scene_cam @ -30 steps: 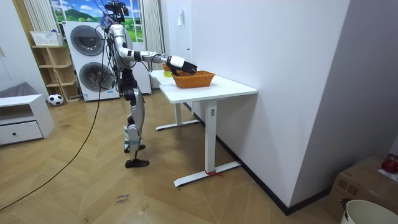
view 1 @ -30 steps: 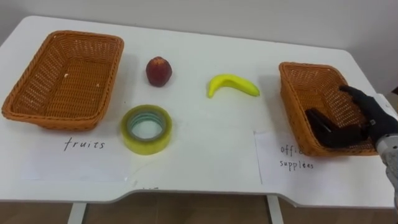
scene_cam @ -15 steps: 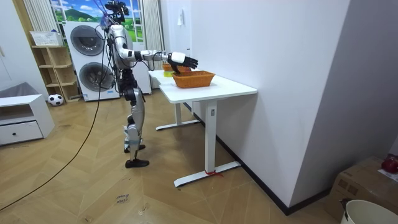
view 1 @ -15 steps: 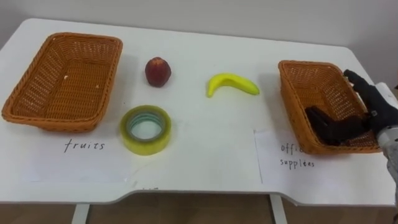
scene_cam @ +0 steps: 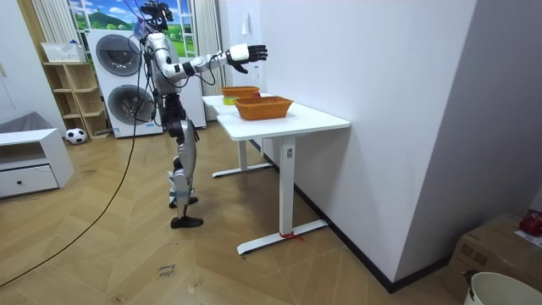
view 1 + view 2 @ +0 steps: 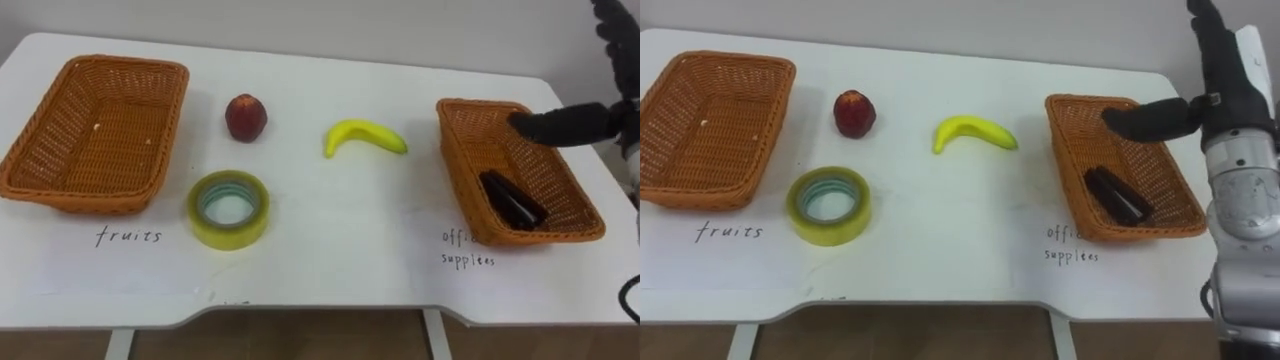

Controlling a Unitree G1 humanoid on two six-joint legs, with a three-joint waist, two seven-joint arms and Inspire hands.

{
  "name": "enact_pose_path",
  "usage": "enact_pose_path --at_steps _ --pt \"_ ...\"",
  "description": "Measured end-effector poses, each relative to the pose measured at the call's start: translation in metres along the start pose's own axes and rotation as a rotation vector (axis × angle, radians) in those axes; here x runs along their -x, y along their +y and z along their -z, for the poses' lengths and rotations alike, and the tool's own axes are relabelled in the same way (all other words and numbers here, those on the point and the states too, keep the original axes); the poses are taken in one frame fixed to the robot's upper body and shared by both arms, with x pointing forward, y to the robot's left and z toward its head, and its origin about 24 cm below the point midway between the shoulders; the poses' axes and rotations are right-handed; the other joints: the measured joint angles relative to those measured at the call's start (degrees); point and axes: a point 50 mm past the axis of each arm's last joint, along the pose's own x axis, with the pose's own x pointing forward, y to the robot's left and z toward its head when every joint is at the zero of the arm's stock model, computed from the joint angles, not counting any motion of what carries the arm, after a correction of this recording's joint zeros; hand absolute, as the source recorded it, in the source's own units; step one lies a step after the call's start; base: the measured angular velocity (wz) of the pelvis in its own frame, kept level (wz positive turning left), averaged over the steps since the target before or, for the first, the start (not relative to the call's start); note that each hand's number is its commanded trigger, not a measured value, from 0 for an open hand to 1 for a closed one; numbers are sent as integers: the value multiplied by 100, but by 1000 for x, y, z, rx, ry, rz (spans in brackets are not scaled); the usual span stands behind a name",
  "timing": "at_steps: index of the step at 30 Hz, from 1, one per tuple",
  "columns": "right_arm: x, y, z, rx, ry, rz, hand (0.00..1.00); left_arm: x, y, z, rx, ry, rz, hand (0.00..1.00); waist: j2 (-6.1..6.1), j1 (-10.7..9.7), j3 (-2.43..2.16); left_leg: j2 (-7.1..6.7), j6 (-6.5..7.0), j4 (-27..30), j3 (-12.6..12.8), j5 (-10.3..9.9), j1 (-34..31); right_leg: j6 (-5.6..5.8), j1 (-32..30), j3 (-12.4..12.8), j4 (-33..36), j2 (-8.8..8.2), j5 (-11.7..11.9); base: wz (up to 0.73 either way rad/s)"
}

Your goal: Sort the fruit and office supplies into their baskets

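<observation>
Your white table (image 6: 320, 270) carries two woven wicker baskets. The left basket (image 6: 60, 185) sits behind a handwritten "fruits" label (image 6: 128, 236), the right basket (image 6: 455, 170) behind "office supplies". The right hand (image 6: 1212, 100) hangs spread and empty above the right basket; the room view shows it lifted high. Between the baskets lie a glossy tape roll (image 6: 230, 235), a curved banana (image 6: 365, 133) and a round red fruit (image 6: 245, 117). A black oblong item (image 6: 512, 198) lies in the right basket.

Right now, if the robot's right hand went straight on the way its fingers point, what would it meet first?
Probably the wall behind the table. The right hand is open, raised above the office-supplies basket, pointing away from the robot; the way looks free till there, though depth is unclear.
</observation>
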Motion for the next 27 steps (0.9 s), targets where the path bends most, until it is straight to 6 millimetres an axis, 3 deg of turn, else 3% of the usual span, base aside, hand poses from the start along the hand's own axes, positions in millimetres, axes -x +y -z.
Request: enact_pose_path --at_steps 7,11,16,20,27 --pt "-7 -2 -19 -50 -74 9 0 0 -4 1 0 4 8 0 131 120 -27 1 0 7 -6 3 21 -1 -4 -30 -5 -3 0 0" --pt "-6 -1 -38 -58 -154 11 0 0 -4 3 -1 12 9 0 126 179 -22 0 0 5 -21 3 45 -1 38 -28 -17 -3 0 3" --pt "-4 15 -47 -67 -189 -34 0 0 -5 4 -7 15 11 0 123 358 -11 -3 0 8 -110 2 15 -1 77 -237 -19 -15 0 9" --pt "-1 37 -49 -58 -194 -105 0 0 -11 -2 -15 -4 30 0 191 504 31 -22 1 72 -200 1 -118 0 31 -479 -13 -47 1 11" --pt "2 58 -51 -53 -195 -168 0 1 -17 -1 -28 -4 52 0 277 655 6 -28 -13 103 -402 17 -220 0 37 -768 -11 -61 1 17"
